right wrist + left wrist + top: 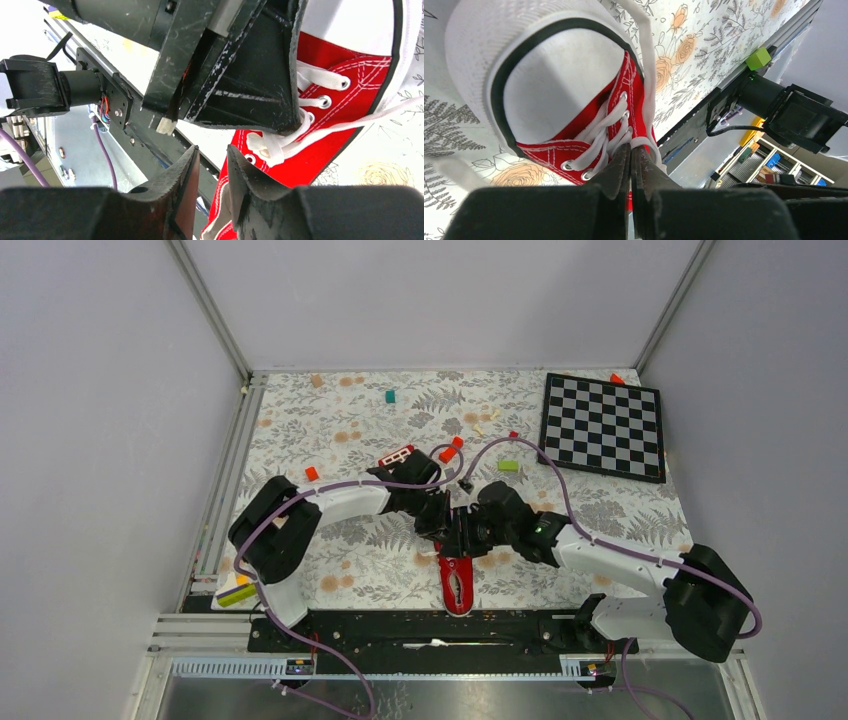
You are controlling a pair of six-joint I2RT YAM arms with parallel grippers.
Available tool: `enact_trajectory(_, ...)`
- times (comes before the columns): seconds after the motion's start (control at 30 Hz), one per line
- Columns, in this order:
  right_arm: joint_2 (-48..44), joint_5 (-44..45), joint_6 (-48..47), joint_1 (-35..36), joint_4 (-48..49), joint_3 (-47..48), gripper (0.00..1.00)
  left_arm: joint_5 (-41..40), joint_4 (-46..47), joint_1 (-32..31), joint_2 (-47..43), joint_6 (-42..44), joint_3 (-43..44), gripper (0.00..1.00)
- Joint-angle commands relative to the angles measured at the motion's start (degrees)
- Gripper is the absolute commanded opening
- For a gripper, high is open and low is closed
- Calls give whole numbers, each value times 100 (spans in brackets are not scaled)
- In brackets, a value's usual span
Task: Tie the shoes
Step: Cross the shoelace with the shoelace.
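The red sneaker (457, 585) lies on the floral table near the front rail, its white toe cap toward the grippers. In the left wrist view the toe cap (549, 75) fills the top, with white laces (599, 135) below it. My left gripper (630, 148) is shut at the upper eyelets, with a white lace strand pinched at its tips. It meets the right gripper over the shoe in the top view (443, 530). My right gripper (213, 150) is open and empty just beside the shoe's red side (325, 150), above the left gripper's fingers (250, 95).
A chessboard (603, 425) lies at the back right. Small blocks are scattered behind the arms: a red block with white squares (396, 456), a green one (508, 466), a teal one (390, 396). A yellow-green block (237, 592) sits front left. The black rail (430, 625) runs just before the shoe.
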Motion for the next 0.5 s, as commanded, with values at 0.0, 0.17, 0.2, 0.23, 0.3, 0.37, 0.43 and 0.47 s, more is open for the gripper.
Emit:
enact_trajectory(0.0,-266,208,-154,-2,-189,186,34,-29,219,2,98,84,-10,0)
enact_trajectory(0.17,-675,448,-215,-1,-160,50,31,-26,219,3,142,98,3,0)
enact_trajectory(0.2,-736,435,-269,-1,-145,18,30,-25,219,5,156,102,11,0)
enact_trajectory(0.23,-784,410,-372,-6,-124,-19,28,-25,219,-1,161,106,12,0)
enact_trajectory(0.3,-868,367,-717,0,-85,-124,26,-21,219,-2,200,106,37,0)
enact_trajectory(0.37,-951,430,-1195,-1,-137,-173,27,-19,212,1,238,106,54,0)
enact_trajectory(0.43,-980,571,-1567,-1,-334,-139,29,-18,190,5,265,122,71,0)
enact_trajectory(0.47,-957,580,-1743,-1,-434,-96,30,-24,185,3,278,124,70,0)
